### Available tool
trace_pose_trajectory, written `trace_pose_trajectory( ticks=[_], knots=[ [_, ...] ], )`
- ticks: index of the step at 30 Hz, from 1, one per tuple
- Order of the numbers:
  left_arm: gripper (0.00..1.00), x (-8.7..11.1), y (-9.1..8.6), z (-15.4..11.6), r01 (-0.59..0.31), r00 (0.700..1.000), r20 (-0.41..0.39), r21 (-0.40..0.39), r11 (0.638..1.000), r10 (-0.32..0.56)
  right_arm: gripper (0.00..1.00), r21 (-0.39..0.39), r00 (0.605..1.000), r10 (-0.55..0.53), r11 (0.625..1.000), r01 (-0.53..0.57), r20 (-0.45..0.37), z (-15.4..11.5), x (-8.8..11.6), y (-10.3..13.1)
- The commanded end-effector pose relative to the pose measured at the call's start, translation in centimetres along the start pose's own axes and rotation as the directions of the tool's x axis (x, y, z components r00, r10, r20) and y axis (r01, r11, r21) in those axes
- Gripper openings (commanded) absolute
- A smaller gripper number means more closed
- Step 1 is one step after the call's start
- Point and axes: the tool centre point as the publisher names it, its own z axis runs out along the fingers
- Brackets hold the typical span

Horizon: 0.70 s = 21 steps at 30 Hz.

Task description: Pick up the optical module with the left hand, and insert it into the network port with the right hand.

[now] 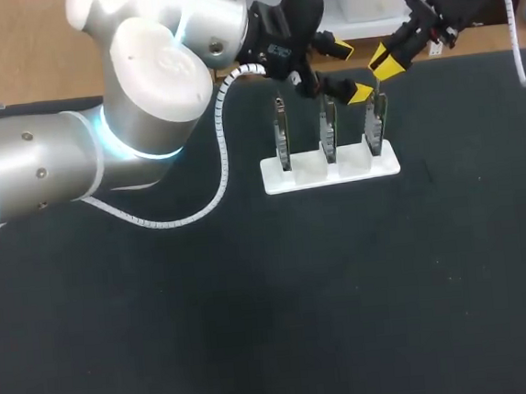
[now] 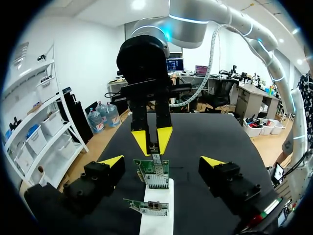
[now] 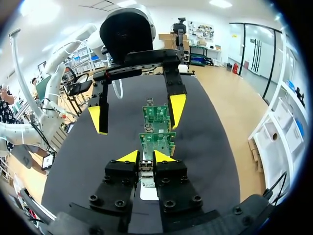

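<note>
Optical module (image 2: 156, 158) sits clamped between the right gripper's (image 3: 146, 157) jaws.

A robot lab is shown: a left arm (image 1: 49, 170) and a right arm (image 2: 195, 27) are set at a black table (image 1: 256, 327), where circuit boards (image 3: 156, 142) are stood.

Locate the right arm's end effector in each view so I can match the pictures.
Head view: the right end effector is upper right, over the rightmost board on the white stand.
Left wrist view: it faces the open left end effector, above the farther board.
Right wrist view: it is the camera's own, shut on the module.
Shared landmark: the white stand.
</note>
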Motion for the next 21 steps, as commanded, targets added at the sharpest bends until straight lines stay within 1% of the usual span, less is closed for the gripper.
trace_pose_trajectory(
  ticks=[1,11,12,13,14,21],
  knots=[
    [1.00,-0.19,0.13,0.06,0.003,1.000,-0.009,0.002,1.000,-0.003,0.00,0.004,1.000,0.003,1.000,-0.003,-0.002,0.32,0.36,0.24],
    [1.00,-0.19,0.13,0.06,0.003,1.000,-0.009,0.002,1.000,-0.003,0.00,0.002,1.000,0.013,1.000,-0.013,-0.007,0.49,0.67,0.26],
    [1.00,-0.19,0.13,0.06,0.003,1.000,-0.009,0.002,1.000,-0.003,0.26,0.002,1.000,0.012,1.000,-0.012,-0.007,0.49,0.67,0.28],
    [1.00,-0.19,0.13,0.06,0.003,1.000,-0.009,0.002,1.000,-0.003,0.80,0.003,1.000,0.011,1.000,-0.011,-0.007,0.49,0.66,0.29],
    [1.00,-0.19,0.13,0.06,0.003,1.000,-0.009,0.002,1.000,-0.003,1.00,0.002,1.000,0.009,1.000,-0.009,-0.005,0.46,0.62,0.33],
    [1.00,-0.19,0.13,0.06,0.003,1.000,-0.009,0.002,1.000,-0.003,1.00,0.015,1.000,0.017,1.000,-0.017,0.014,-0.14,0.26,0.32]
  ],
)
